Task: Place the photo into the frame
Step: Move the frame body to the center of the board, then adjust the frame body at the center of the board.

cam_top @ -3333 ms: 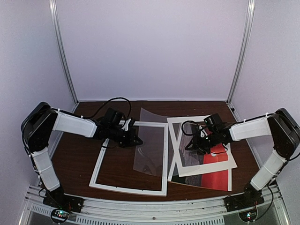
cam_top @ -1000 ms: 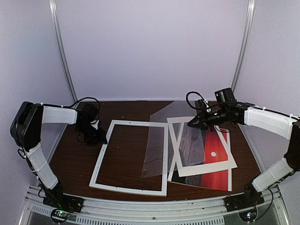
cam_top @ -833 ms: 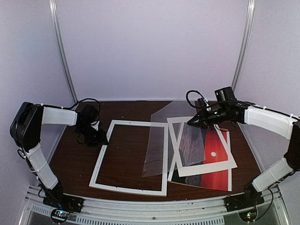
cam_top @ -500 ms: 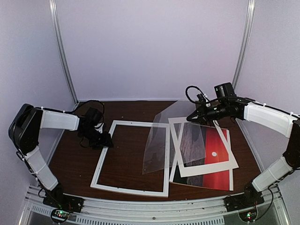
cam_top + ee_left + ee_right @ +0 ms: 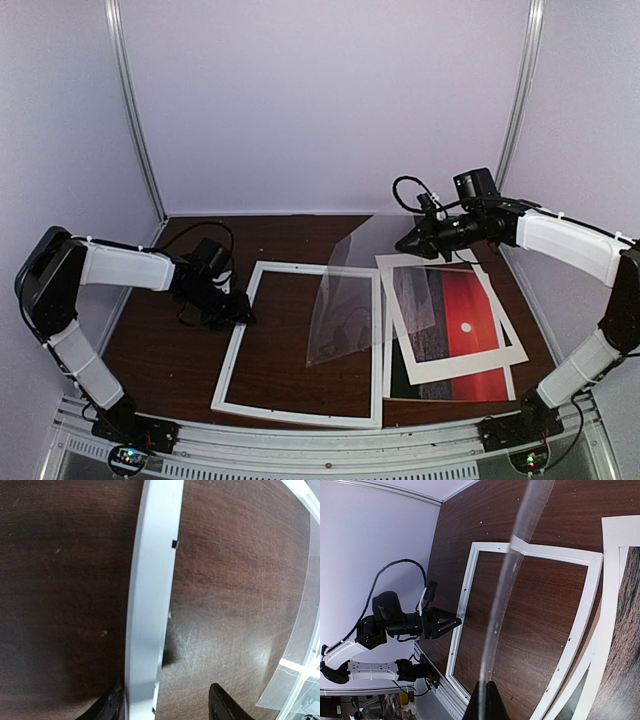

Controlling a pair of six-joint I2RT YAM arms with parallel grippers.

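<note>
The frame [image 5: 300, 415] lies flat on the bench [image 5: 160, 340] at the middle, its long axis running roughly 6 to 12 o'clock, with the far end leaning a little toward 1. My left fingers [image 5: 111, 709] stand spread astride its 9 o'clock rail, one on each side, and the inner one is clear of the rail. My right fingers [image 5: 485, 702] are pressed together on the far corner of the clear sheet [image 5: 345, 310], holding it up so it hangs slanted over the frame's 3 o'clock side. The photo [image 5: 475, 300] lies face up at 3 o'clock of the frame, under the white mat [image 5: 455, 367]. Its long axis also runs about 6 to 12, red sky toward 3 o'clock.
</note>
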